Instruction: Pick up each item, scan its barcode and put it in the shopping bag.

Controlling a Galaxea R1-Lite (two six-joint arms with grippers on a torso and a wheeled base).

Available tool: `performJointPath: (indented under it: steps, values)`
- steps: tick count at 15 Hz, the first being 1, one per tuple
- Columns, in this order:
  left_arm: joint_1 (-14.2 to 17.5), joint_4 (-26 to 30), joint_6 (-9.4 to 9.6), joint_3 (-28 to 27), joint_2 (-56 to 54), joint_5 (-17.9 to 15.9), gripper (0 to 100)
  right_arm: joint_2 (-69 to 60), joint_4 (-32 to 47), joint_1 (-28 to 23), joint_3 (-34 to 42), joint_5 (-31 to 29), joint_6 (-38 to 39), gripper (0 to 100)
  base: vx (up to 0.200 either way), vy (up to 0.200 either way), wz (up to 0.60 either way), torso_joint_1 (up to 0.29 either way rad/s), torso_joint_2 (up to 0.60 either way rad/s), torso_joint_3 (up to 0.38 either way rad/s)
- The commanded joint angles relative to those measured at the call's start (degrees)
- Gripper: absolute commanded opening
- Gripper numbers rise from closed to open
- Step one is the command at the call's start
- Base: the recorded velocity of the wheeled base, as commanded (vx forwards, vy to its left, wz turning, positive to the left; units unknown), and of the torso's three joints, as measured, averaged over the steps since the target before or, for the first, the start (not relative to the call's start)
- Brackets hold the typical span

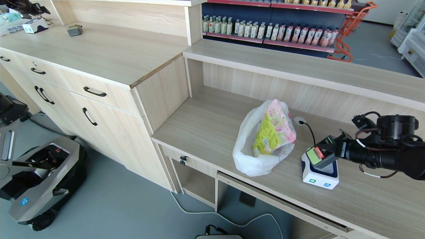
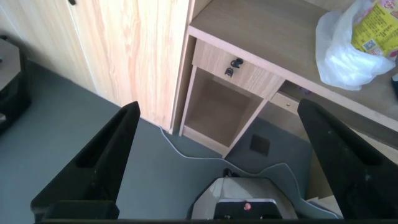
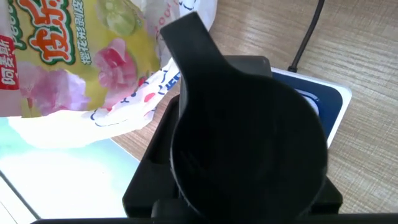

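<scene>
A white plastic shopping bag (image 1: 247, 156) lies open on the lower counter, with a yellow and pink snack pack (image 1: 274, 131) inside it. Just right of the bag stands a white and blue scanner (image 1: 320, 176). My right gripper (image 1: 327, 151) is shut on a small green-faced item with a red mark (image 1: 317, 155), held right above the scanner. In the right wrist view that item is a dark rounded shape (image 3: 249, 143) in front of the scanner (image 3: 326, 102) and the snack pack (image 3: 74, 56). My left gripper (image 2: 217, 165) hangs open over the floor, left of the counter, with the bag (image 2: 345, 59) far off.
The scanner's black cable (image 1: 310, 131) runs to a grommet at the back of the counter. A raised back ledge (image 1: 298, 69) borders the counter. Left of it stands a taller cabinet (image 1: 99, 66) with drawers. Below the counter are an open cubby (image 2: 221, 112) and a floor cable.
</scene>
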Motion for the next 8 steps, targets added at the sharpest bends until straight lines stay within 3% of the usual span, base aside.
performJointPath:
  steps: [1, 8]
  values:
    - [0.00, -0.01, -0.02, 0.00, -0.02, 0.01, 100, 0.97, -0.05, 0.13, -0.11, 0.01, -0.40, 0, 0.000, 0.000, 0.00, 0.000, 0.00, 0.000]
    - [0.00, -0.01, -0.02, 0.00, -0.02, 0.01, 100, -1.13, 0.13, 0.13, -1.51, -0.16, -3.30, 0, 0.000, 0.000, 0.00, 0.000, 0.00, 0.000]
